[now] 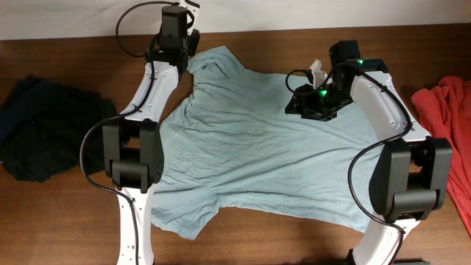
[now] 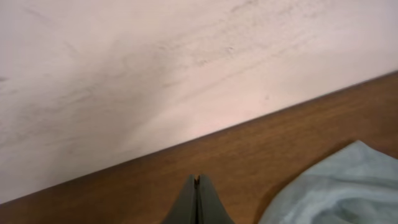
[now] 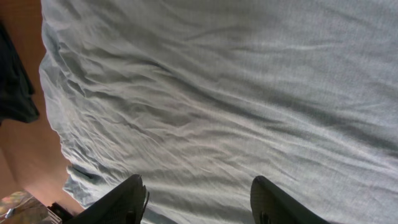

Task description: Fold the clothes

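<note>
A large pale grey-blue T-shirt (image 1: 265,162) lies spread flat on the brown table, collar toward the left. My left gripper (image 1: 190,22) sits at the table's back edge just beyond the back-left sleeve, its fingers pressed together on nothing (image 2: 197,179); a corner of the shirt (image 2: 336,193) shows at its lower right. My right gripper (image 1: 302,103) hovers over the shirt's upper right part, jaws wide apart (image 3: 198,186), with only wrinkled shirt fabric (image 3: 217,93) below and nothing held.
A dark navy garment (image 1: 44,136) lies bunched at the table's left side, also glimpsed in the right wrist view (image 3: 12,74). A red garment (image 1: 449,110) lies at the right edge. A pale wall (image 2: 155,62) runs behind the table.
</note>
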